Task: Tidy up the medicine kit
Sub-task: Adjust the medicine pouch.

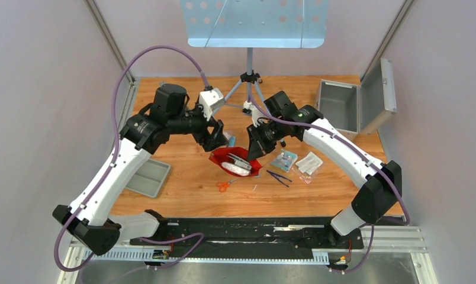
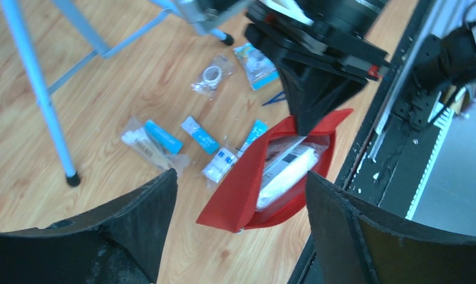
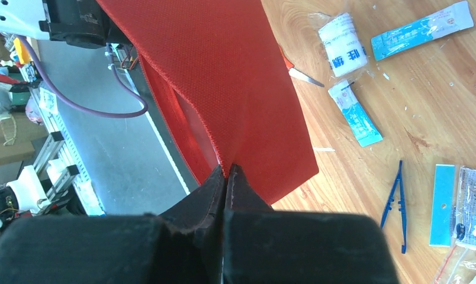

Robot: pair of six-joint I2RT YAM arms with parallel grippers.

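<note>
Top external view: shows a grey box (image 1: 341,106) at the far right corner of the desk (image 1: 188,195), well apart from the other things, with its lid swung open to the right. Shows in the middle a red pouch (image 1: 234,160), mouth open, with white packets (image 2: 286,168) inside. Held by its top edge between the right fingers (image 3: 227,177), pressed fully together on the fabric. Above the pouch, spread wide and gripping nothing, the left fingers (image 2: 158,198).

Near the left edge, a shallow grey tray (image 1: 148,177). Just in front of the pouch, orange scissors (image 1: 224,186); to its right, blue tweezers (image 1: 280,177) and flat sealed packets (image 1: 309,161). Behind it, small blue-and-white sachets (image 2: 194,136) and the legs of a blue stand (image 1: 250,80). Between pouch and box, the right arm (image 1: 336,148).
</note>
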